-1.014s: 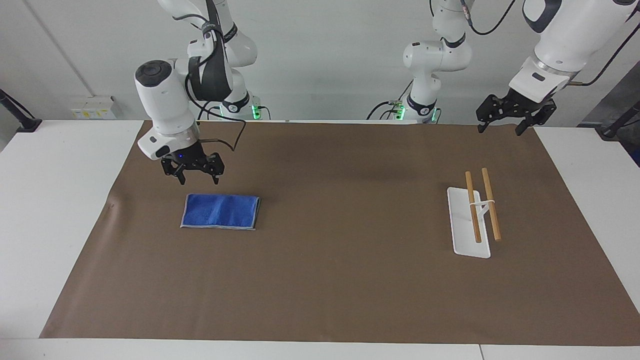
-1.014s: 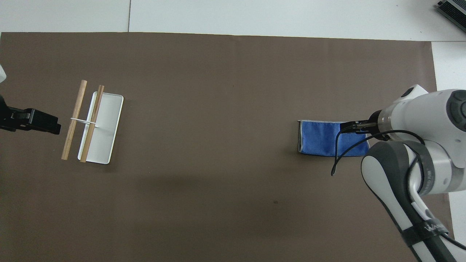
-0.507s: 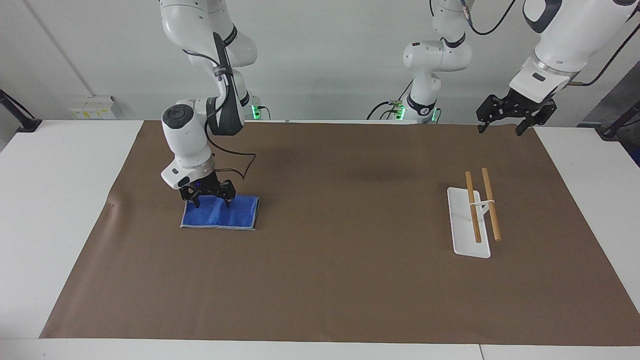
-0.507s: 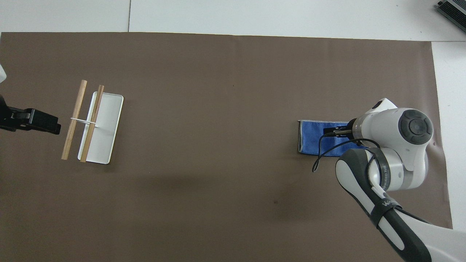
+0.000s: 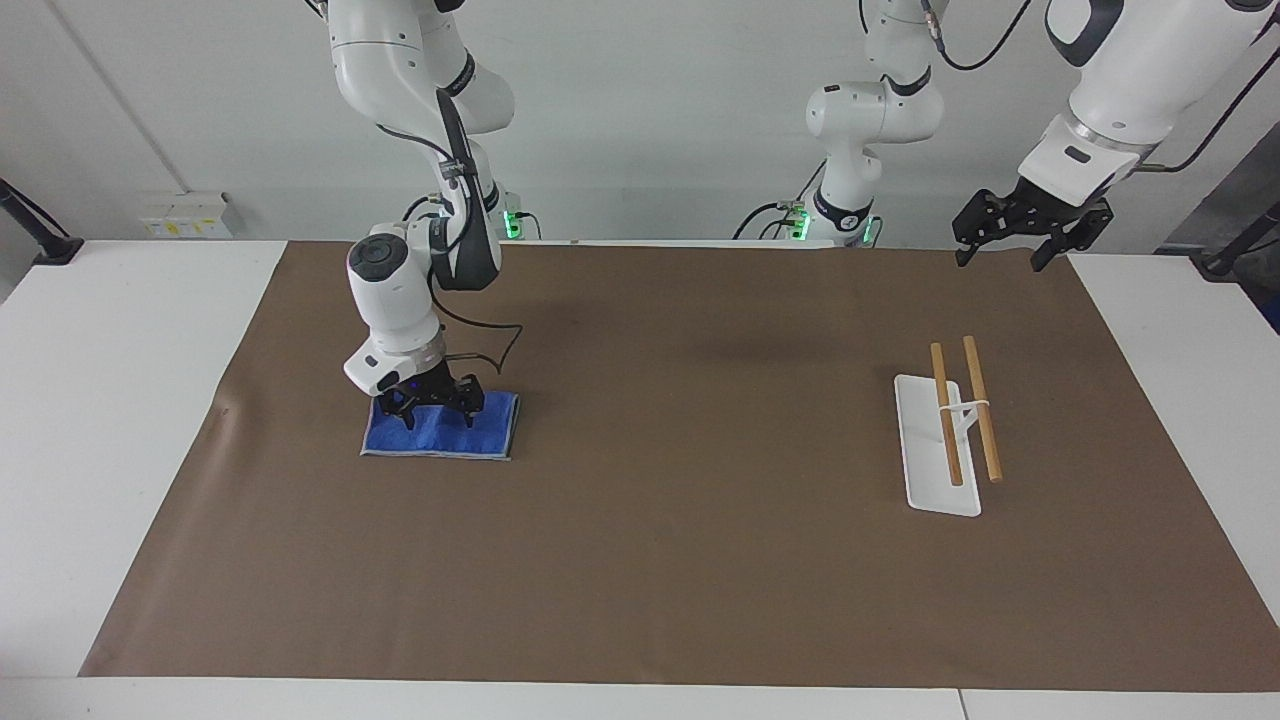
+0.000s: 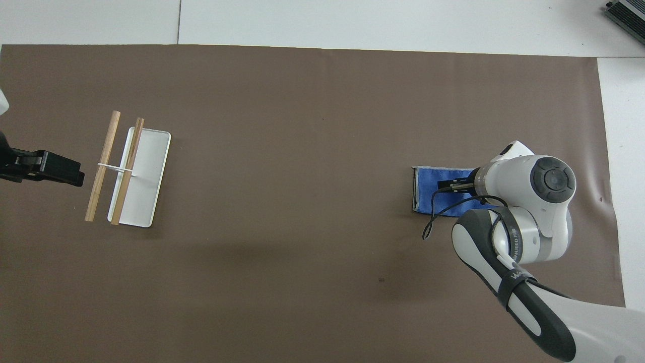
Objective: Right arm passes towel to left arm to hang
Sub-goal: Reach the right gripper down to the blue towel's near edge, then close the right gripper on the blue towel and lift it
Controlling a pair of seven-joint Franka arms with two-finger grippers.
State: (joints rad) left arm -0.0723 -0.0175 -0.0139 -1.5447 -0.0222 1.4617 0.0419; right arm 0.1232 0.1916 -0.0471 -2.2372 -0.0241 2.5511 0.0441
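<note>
Now the right arm's black two-finger gripper point(image 5: 436, 408) is down on the small royal-blue terry towel point(image 5: 440, 430), fingers spread and planted on the middle of the cloth; a second ago it hung in the air above the cloth, and half a second ago it was only just reaching it. So the descent is done and the grasp is the step in hand (jaws not yet closed, by the look of the gap between them). The towel lies flat and folded on the brown paper mat point(image 5: 660, 560) toward the right arm's end of the table, unmoved across all three moments. The left arm's black gripper point(image 5: 1030, 232) waits raised over the mat's edge at its own end, unchanged, fingers apart and gripping nothing. Nearby it stands the hanging rack: a white tray base point(image 5: 925, 460) carrying two pale wooden rails point(image 5: 945, 425) on a thin white stand, well apart from the towel. Between towel and rack the mat is bare, so nothing blocks a carry toward the handover. Likely risk: pinching only the top layer, letting the fold fall open on the lift.
</note>
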